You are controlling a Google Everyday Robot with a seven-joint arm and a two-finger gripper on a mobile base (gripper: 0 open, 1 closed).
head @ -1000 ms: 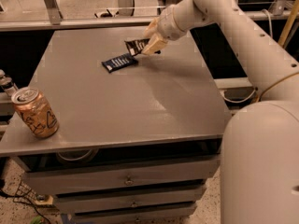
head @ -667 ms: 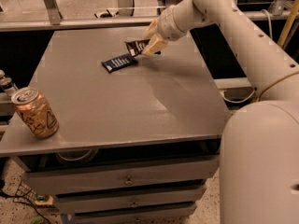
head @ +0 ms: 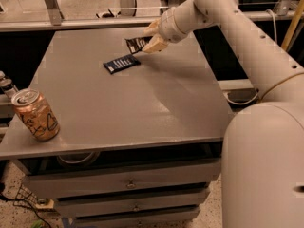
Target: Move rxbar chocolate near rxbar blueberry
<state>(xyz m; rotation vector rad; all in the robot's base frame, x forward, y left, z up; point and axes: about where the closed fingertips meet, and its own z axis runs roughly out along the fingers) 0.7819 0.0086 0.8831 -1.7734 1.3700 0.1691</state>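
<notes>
The rxbar blueberry [head: 122, 63], a dark navy bar with white text lines, lies flat on the grey table [head: 142, 108] at the far middle. The rxbar chocolate [head: 135, 43], in a black wrapper with white lettering, is just behind and to the right of it, tilted, with its right end between my fingers. My gripper [head: 151, 38] reaches in from the upper right and is opening at that end of the chocolate bar. The two bars are close together and nearly touch.
An orange soda can [head: 36, 115] stands at the table's front left corner. Drawers [head: 128, 182] sit under the tabletop. A metal rail [head: 71, 23] runs behind the far edge. My white arm [head: 247, 37] spans the right side.
My gripper has started to open at the chocolate bar. The blueberry bar and the can have not moved.
</notes>
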